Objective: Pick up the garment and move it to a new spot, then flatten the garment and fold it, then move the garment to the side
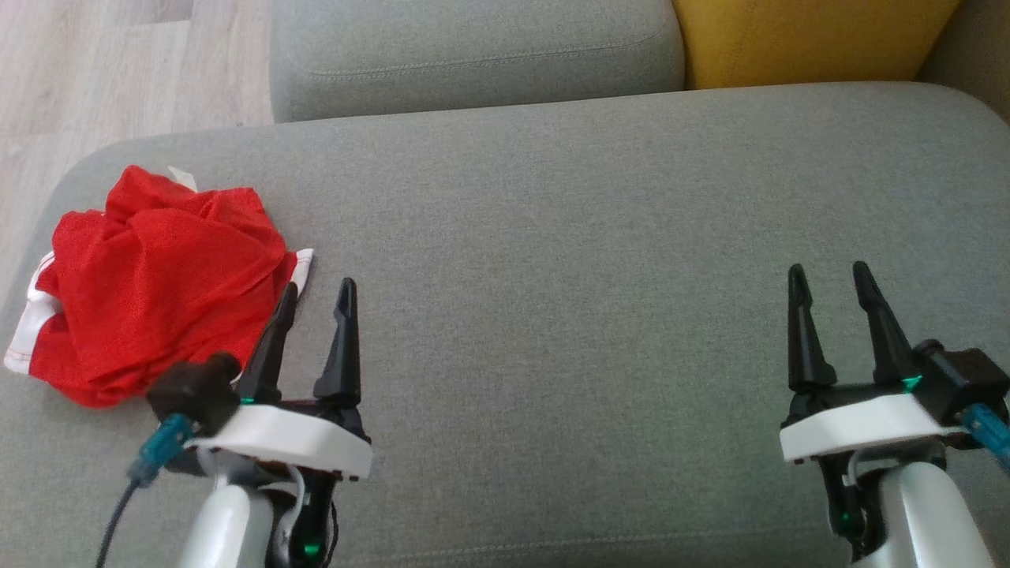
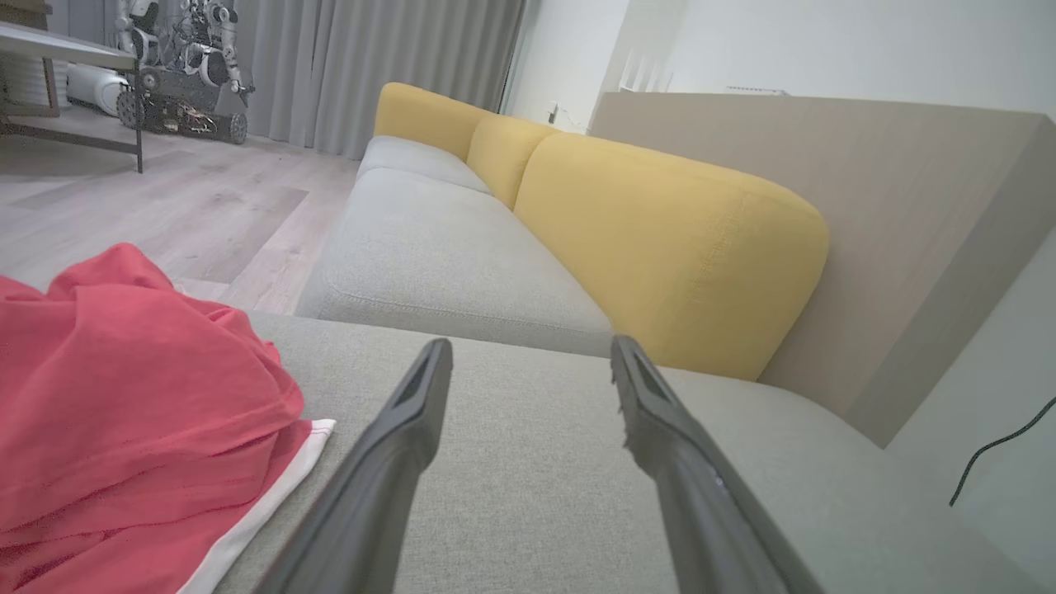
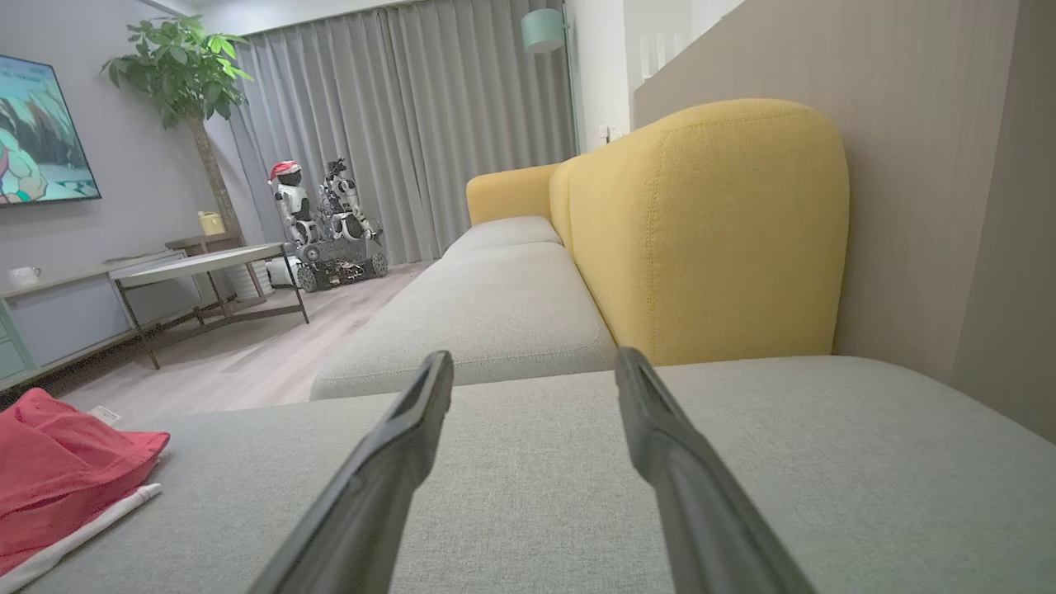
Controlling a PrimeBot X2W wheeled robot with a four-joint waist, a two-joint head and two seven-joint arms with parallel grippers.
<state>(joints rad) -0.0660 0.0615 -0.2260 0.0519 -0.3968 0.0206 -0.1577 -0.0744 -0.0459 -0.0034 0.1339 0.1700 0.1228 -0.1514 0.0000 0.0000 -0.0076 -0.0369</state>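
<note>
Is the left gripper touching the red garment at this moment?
Apart. In the left wrist view, grey cushion shows between the left gripper and the white hem of the red garment; the open gripper holds nothing.

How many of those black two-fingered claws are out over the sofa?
2. The left gripper is beside the crumpled red mesh garment; the right gripper is over bare grey sofa cushion.

The red garment (image 1: pixel 158 292) is fine, matt mesh cloth with smooth white trim. The grey seat cushion (image 1: pixel 592 237) and yellow backrest (image 1: pixel 805 39) are coarse-woven matt fabric; the floor (image 1: pixel 95 79) is pale wood-grain planks.
</note>
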